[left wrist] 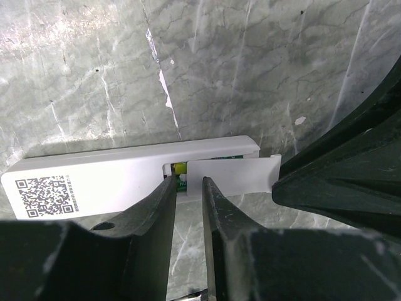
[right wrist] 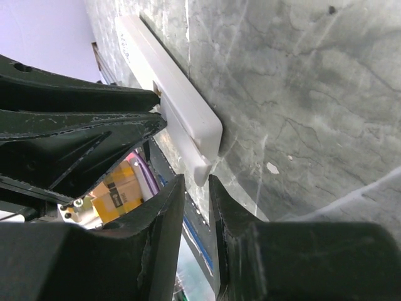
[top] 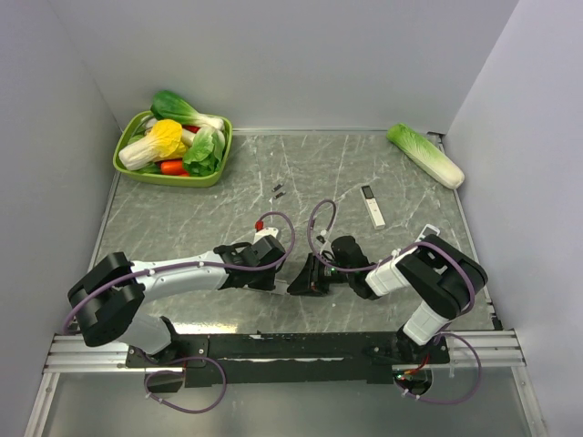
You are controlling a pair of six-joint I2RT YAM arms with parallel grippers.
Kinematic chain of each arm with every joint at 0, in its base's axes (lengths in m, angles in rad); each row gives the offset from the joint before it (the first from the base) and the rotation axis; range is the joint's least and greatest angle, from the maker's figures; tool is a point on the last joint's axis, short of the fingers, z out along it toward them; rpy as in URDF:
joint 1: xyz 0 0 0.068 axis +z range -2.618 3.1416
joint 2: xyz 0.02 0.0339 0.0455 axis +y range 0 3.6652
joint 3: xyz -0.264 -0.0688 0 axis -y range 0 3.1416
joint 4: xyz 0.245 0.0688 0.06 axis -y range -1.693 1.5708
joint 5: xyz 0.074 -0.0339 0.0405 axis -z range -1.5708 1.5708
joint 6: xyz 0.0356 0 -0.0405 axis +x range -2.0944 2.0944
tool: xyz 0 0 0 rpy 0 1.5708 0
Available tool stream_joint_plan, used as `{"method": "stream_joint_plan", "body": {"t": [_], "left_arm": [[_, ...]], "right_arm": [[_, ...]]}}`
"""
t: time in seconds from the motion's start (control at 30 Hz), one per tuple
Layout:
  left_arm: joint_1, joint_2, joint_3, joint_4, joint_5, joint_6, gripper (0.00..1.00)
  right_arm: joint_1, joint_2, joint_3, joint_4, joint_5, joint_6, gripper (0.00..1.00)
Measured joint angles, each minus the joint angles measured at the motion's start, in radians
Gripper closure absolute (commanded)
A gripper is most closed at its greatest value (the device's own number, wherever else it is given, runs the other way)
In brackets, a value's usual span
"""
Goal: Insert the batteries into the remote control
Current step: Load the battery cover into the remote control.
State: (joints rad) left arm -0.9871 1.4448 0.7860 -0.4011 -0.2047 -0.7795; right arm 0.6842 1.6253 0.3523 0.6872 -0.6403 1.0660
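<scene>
Well back on the marble table [top: 182, 218]: green basket [top: 173, 179] of toy vegetables, a cabbage [top: 425, 155], a black-ended white remote [top: 373, 206], two tiny dark cells [top: 278, 190]. Mostly hidden from above: the remote control [left wrist: 94, 175]. Only a green-yellow glimpse in its recess [left wrist: 180, 168], battery or not unclear. Lies flat just beyond the left gripper [left wrist: 188, 183], jaws narrow, nothing between. Slid cover [right wrist: 200, 168] ends just ahead of the right gripper [right wrist: 195, 183], equally narrow and empty.

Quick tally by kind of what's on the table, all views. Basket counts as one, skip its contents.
Remotes: 2 (white remote, black-ended remote)
Dark cells: 2
Cabbage: 1
Basket: 1
Total: 6
</scene>
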Motion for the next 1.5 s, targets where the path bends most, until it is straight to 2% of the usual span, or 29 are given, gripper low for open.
{"method": "stream_joint_plan", "body": {"t": [0.2, 0.37, 1.03, 1.5], "left_arm": [[-0.003, 0.000, 0.000, 0.000, -0.003, 0.000, 0.72], [-0.003, 0.000, 0.000, 0.000, -0.003, 0.000, 0.72], [-0.003, 0.000, 0.000, 0.000, -0.004, -0.001, 0.73], [-0.006, 0.008, 0.011, -0.014, -0.015, -0.003, 0.73]], "right_arm": [[0.000, 0.003, 0.000, 0.008, 0.000, -0.001, 0.85], [0.000, 0.005, 0.001, 0.008, 0.000, -0.004, 0.89], [-0.002, 0.013, 0.025, -0.024, 0.011, -0.050, 0.87], [-0.002, -0.021, 0.056, -0.121, 0.052, -0.121, 0.80]]}}
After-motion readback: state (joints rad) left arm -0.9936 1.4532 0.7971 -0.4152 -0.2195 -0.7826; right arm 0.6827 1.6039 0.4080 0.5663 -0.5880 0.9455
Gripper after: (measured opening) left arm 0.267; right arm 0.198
